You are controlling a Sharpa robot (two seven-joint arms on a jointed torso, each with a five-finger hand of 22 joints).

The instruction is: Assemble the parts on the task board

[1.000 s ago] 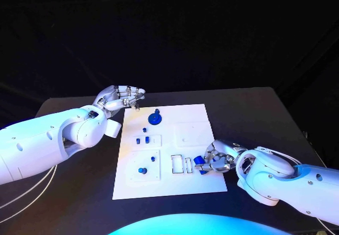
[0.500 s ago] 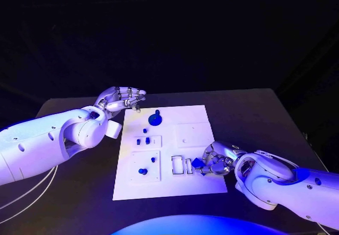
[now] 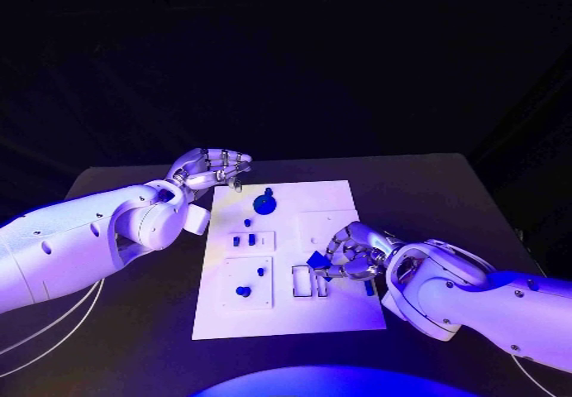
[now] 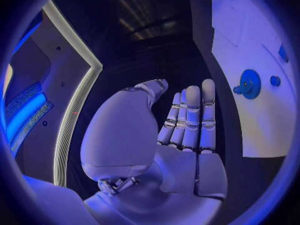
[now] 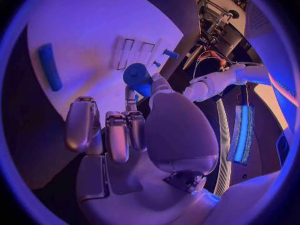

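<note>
The right hand [image 3: 354, 252] pinches a blue part [image 3: 318, 260] over the board [image 3: 328, 198] — centre-right; the left hand [image 3: 212, 169], upper left, holds nothing, fingers curled in.

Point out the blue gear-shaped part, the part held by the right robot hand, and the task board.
Blue gear-shaped part [image 3: 264, 201]: head view, its round face.
Held blue part [image 3: 318, 260]: head view, its exposed end.
Right robot hand [image 3: 354, 251]: head view, its knuckles.
Task board [image 3: 328, 194]: head view, bare far corner.
</note>
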